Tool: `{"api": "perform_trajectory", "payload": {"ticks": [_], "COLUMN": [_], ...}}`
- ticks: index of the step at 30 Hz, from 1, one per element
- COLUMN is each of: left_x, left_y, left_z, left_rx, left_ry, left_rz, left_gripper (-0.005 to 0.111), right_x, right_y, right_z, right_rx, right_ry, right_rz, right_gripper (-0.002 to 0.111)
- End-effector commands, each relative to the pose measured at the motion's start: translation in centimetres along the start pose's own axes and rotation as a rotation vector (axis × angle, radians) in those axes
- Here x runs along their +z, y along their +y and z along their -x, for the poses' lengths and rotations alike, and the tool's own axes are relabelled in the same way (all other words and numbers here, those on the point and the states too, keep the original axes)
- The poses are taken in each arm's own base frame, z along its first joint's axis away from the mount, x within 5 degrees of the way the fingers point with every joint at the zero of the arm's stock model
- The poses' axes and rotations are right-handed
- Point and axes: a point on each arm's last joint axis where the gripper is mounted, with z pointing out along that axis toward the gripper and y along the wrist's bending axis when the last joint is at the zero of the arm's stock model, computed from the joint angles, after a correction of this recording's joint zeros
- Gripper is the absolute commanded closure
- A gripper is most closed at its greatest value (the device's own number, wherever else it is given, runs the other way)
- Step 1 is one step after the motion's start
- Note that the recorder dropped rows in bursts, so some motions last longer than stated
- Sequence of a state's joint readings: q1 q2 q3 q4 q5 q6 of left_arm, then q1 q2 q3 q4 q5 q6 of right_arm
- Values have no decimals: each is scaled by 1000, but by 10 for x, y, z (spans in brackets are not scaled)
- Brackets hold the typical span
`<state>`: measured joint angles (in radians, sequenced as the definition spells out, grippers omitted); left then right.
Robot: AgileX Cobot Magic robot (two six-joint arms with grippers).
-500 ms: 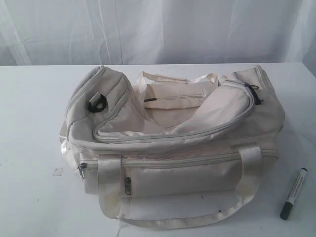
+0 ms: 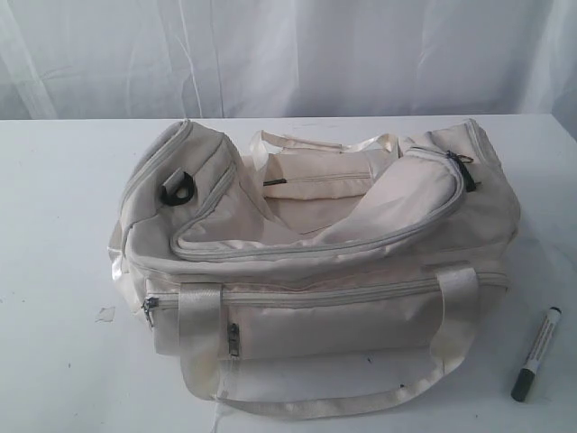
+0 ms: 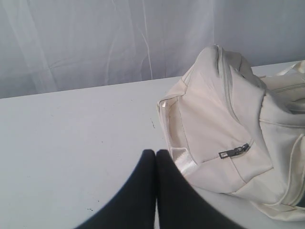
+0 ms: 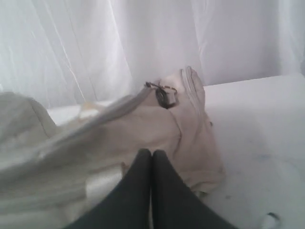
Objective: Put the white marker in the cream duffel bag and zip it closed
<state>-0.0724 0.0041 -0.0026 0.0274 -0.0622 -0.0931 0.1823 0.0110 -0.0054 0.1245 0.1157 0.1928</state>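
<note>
Right, exterior view first: the cream duffel bag (image 2: 343,298) sits mid-table (image 2: 54,271), long side to the camera, w/ its curved top flap (image 2: 361,225) unzipped and sagging, so the main compartment is open to take something. The white marker (image 2: 536,354) lies flat on the table off the bag's right end, near but not touching, dark cap pointing toward the camera. Neither arm shows here, so nothing is gripped yet.

Left wrist view: the left gripper (image 3: 155,151) has its fingers pressed together, empty, above bare table just beside the bag's end panel, where a grey zip pull (image 3: 234,151) hangs.

Right wrist view: the right gripper (image 4: 151,151) is likewise closed on nothing, aimed at the bag's other end. Prob. the marker pickup falls to this arm, being nearer.
</note>
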Motion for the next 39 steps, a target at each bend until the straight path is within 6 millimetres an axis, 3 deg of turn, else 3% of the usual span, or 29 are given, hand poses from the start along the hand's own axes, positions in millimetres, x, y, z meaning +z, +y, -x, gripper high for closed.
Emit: {"api": "perform_trajectory", "payload": {"ticks": [1, 6, 11, 17, 26, 35, 39], "left_x": [0, 0, 0, 0, 0, 0, 0], "left_y": [0, 0, 0, 0, 0, 0, 0], "left_z": [0, 0, 0, 0, 0, 0, 0], "left_rx": [5, 5, 5, 5, 5, 5, 5], "left_ry": [-5, -5, -5, -5, -5, -5, -5], "left_rz": [3, 3, 3, 3, 3, 3, 3], "left_gripper": [106, 106, 106, 106, 106, 106, 106], "right_x": [-1, -3, -6, -8, -8, 28, 51], "right_y": [1, 3, 3, 7, 30, 41, 43], "right_z": [9, 22, 32, 40, 91, 118, 126], "right_rx": [379, 499, 497, 489, 126, -106, -182], "right_ry": [-114, -252, -353, -347, -47, 354, 479], "right_rz": [41, 98, 133, 141, 21, -68, -78], "right_gripper": [108, 108, 108, 108, 108, 108, 100]}}
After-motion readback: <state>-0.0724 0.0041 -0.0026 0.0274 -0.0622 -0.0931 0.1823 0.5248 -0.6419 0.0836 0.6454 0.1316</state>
